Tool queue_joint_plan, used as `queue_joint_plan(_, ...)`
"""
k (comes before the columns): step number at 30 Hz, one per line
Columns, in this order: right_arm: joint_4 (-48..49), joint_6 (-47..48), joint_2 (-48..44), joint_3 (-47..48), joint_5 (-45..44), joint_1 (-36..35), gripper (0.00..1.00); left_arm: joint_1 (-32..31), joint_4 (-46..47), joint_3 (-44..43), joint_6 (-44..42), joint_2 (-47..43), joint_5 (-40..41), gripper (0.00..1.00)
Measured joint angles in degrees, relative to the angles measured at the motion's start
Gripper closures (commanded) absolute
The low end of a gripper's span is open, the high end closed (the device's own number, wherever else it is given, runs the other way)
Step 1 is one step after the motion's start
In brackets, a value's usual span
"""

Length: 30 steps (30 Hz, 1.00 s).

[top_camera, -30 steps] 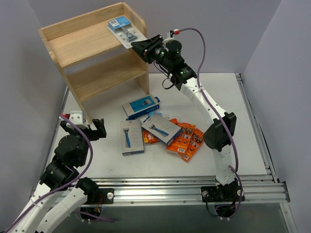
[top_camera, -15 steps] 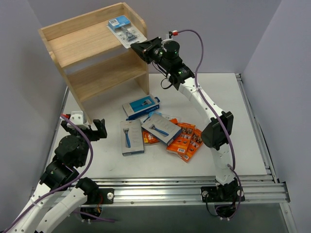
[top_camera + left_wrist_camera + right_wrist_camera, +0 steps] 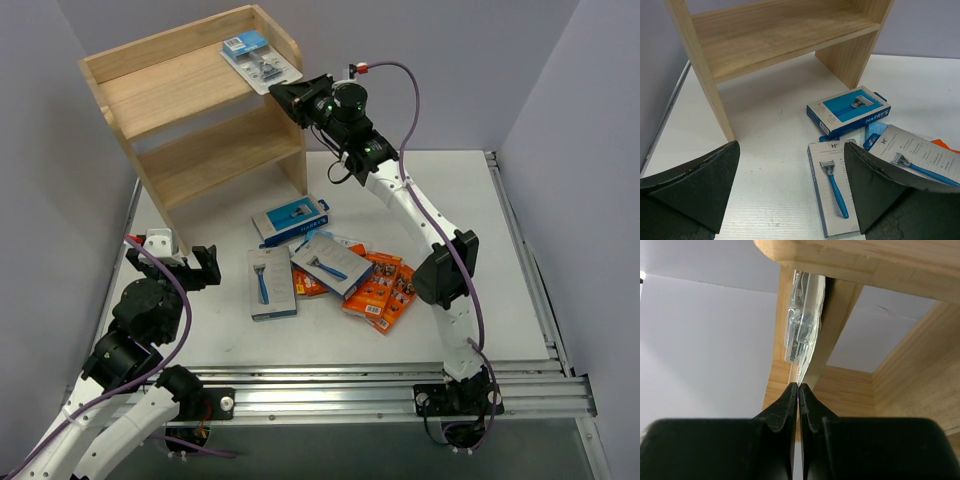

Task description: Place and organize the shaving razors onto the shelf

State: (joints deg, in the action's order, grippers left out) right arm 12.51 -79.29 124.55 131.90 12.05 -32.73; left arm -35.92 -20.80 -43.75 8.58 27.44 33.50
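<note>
The clear blister pack lies flat at the right end of the shelf, on its top tier. The right gripper has its fingers pressed together tip to tip, and the pack's near edge sits right at those tips (touching, as far as the wrist view shows). The left gripper is held well above the table in front of the shelf with its fingers spread wide and nothing between them; the grey-and-blue boxes and orange boxes lie on the table.
</note>
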Motion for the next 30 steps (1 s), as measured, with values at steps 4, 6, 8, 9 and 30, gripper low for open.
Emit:
queue_joint_plan(4,0.0,0.0,1.0,2.6,-1.4,-0.4,1.00,0.0,0.0,0.0,0.0,0.0,0.0,0.06)
queue_joint_plan(6,0.1,0.0,1.6,3.5,-1.8,-0.4,1.00,0.0,0.0,0.0,0.0,0.0,-0.1,0.06)
queue_joint_plan(8,0.0,0.0,2.0,4.0,-2.3,-0.5,1.00,0.0,0.0,0.0,0.0,0.0,-0.4,0.06)
queue_joint_plan(9,0.0,0.0,2.2,4.1,-2.4,-0.6,1.00,0.0,0.0,0.0,0.0,0.0,-0.4,0.06)
queue_joint_plan(30,-0.7,-0.2,5.3,7.0,-3.5,-0.7,1.00,-0.4,0.0,0.0,0.0,0.0,-0.8,0.06)
